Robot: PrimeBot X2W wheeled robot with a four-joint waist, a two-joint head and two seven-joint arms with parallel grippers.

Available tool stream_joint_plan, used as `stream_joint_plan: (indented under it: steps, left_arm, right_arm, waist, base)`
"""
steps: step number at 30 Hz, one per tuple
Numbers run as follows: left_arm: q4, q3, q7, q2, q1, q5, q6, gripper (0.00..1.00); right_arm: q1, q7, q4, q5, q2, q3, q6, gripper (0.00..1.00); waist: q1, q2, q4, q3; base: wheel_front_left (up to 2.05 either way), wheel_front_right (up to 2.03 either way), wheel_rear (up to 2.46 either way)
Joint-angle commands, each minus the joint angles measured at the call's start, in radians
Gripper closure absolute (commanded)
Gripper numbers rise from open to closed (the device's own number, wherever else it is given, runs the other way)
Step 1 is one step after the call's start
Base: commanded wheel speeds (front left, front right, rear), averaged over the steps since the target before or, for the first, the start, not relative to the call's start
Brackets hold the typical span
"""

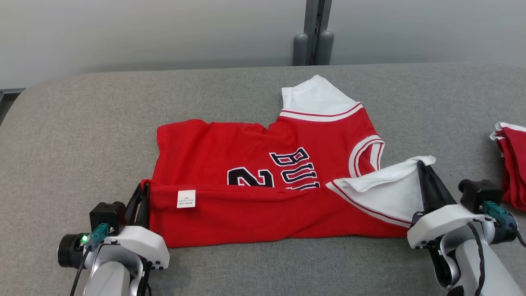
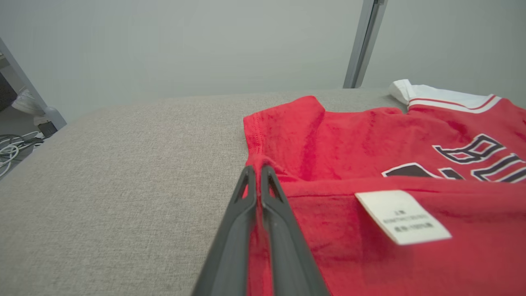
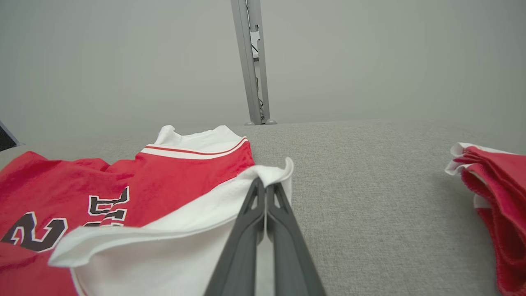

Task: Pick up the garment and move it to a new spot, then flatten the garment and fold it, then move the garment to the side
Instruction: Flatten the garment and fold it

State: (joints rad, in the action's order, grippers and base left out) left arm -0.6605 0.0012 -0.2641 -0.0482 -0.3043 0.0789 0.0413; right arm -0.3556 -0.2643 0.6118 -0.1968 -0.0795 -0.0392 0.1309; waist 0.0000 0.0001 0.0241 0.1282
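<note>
The garment (image 1: 254,156) is a red jersey with white sleeves and dark lettering, lying sideways on the grey table (image 1: 82,123). Its near long edge is folded up over the body, showing a white care label (image 1: 186,199). My left gripper (image 1: 142,190) is shut on the red hem corner at the left end, also seen as garment (image 2: 370,156) pinched by the left gripper (image 2: 258,170). My right gripper (image 1: 422,165) is shut on the white sleeve edge at the right end; the right wrist view shows the gripper (image 3: 265,185) clamping the white cloth of the garment (image 3: 185,172).
A second red and white folded cloth (image 1: 511,164) lies at the table's right edge, also visible as the cloth (image 3: 493,185). A grey post (image 1: 314,33) stands behind the table against the wall. Cables lie on the floor (image 2: 12,148) off the table's left end.
</note>
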Motion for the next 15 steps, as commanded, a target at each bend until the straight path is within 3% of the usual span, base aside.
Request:
stream_joint_plan:
  steps: [1,5,6,7,8,15]
  left_arm:
    - [-0.002,0.003,0.000,-0.005,-0.026,-0.012,-0.005,1.00]
    - [-0.021,0.006,0.000,-0.005,-0.045,-0.016,-0.006,1.00]
    - [-0.026,0.007,0.000,-0.005,-0.051,-0.017,-0.006,0.84]
    - [-0.030,0.007,0.000,-0.005,-0.054,-0.015,-0.009,0.27]
    - [-0.035,0.010,0.000,-0.005,-0.052,-0.008,-0.013,0.00]
    - [0.027,0.010,0.000,-0.004,0.049,0.070,-0.066,0.00]
  right_arm:
    - [-0.013,0.000,0.006,0.006,-0.009,0.005,0.000,1.00]
    - [-0.039,0.000,0.025,0.012,-0.005,0.000,0.000,1.00]
    - [-0.045,0.000,0.030,0.009,-0.004,-0.004,0.000,1.00]
    - [-0.049,0.000,0.034,0.006,-0.002,-0.006,0.000,0.52]
    - [-0.052,0.000,0.027,0.000,-0.002,-0.006,0.000,0.00]
    - [0.047,0.000,-0.125,-0.008,0.000,0.005,0.000,0.00]
  waist:
    - [0.0000,-0.0001,0.002,0.011]
    - [0.0000,-0.0001,0.003,0.029]
    - [0.0000,-0.0001,0.003,0.032]
    - [0.0000,-0.0001,0.003,0.034]
    - [0.0000,-0.0001,0.003,0.036]
    - [0.0000,-0.0001,0.006,0.027]
  base:
    - [0.00,0.00,0.00]
    - [0.00,0.00,0.00]
    - [0.00,0.00,0.00]
    - [0.00,0.00,0.00]
    - [0.00,0.00,0.00]
    - [0.00,0.00,0.00]
